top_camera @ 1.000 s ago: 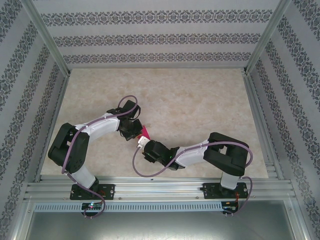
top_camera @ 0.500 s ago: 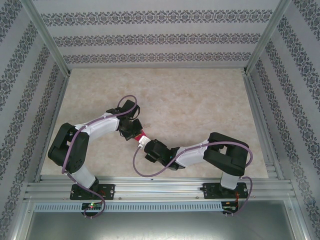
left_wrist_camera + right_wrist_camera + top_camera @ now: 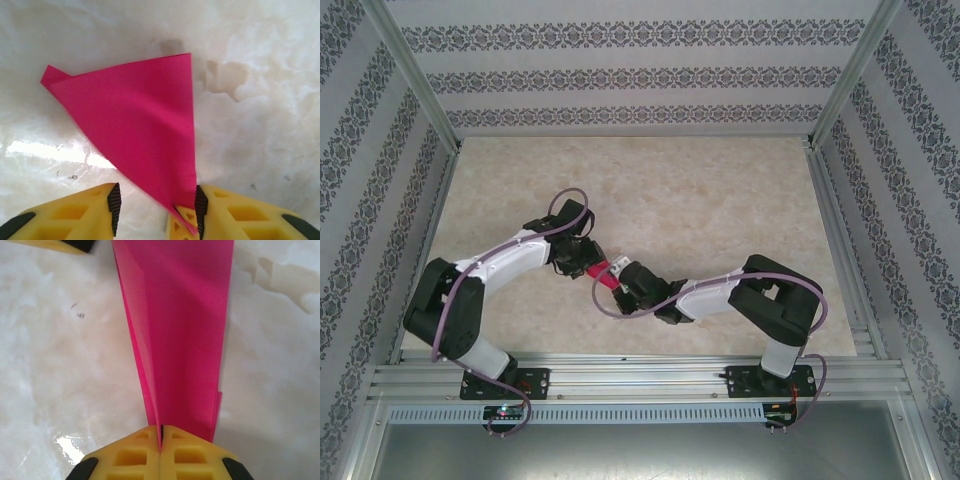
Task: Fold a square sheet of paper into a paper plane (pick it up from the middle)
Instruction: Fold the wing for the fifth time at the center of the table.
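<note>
The left arm (image 3: 510, 255) bends sharply at its elbow out to the left, and its white forearm runs right and slightly away. The right arm (image 3: 720, 295) folds at its elbow on the right, with its forearm stretched low toward the left. The two wrists meet nearly tip to tip near the middle. The left hand (image 3: 157, 202) has its yellow fingers (image 3: 95, 210) standing apart. The right hand (image 3: 161, 437) has its fingers (image 3: 135, 455) pressed together, pinching the narrow end of the paper (image 3: 175, 330).

The paper plane (image 3: 604, 272) is lying on the table (image 3: 720, 200), with the left gripper (image 3: 589, 262) at its ten o'clock and the right gripper (image 3: 618, 272) seemingly at three.
</note>
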Available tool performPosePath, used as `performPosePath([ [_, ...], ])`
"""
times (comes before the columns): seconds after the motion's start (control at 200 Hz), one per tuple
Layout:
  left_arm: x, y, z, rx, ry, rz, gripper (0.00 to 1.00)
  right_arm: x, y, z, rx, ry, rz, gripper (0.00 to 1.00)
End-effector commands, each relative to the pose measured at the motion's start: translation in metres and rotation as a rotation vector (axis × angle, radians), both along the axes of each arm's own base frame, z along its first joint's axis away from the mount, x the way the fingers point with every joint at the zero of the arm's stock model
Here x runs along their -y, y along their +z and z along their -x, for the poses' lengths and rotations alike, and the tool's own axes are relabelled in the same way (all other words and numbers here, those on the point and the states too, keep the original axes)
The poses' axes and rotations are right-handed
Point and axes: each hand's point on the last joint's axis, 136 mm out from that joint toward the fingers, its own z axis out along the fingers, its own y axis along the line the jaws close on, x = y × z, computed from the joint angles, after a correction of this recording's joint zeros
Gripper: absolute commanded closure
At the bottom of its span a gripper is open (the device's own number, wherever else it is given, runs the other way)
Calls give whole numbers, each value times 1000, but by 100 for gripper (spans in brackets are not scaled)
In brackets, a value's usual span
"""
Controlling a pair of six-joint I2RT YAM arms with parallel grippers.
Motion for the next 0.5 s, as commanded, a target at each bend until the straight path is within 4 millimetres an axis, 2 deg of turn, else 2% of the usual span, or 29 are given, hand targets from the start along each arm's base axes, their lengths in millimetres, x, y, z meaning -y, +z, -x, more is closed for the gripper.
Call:
performPosePath([
  [0.0,-19,12,3,51,11,-54,48,-7,-1,14,-215,-14,-151,100],
  [0.135,-23,25,5,122,14,-42,48,-7,0,9,-347,-59,-268,100],
  [0.295,-8,35,4,241,-61,57,52,-9,1,5,-481,-104,-356,100],
  [0.41,5,34,3,328,-96,154,52,-9,-2,5,-546,-139,-359,100],
  [0.495,4,28,6,351,-109,159,52,-11,-3,5,-595,-181,-369,100],
])
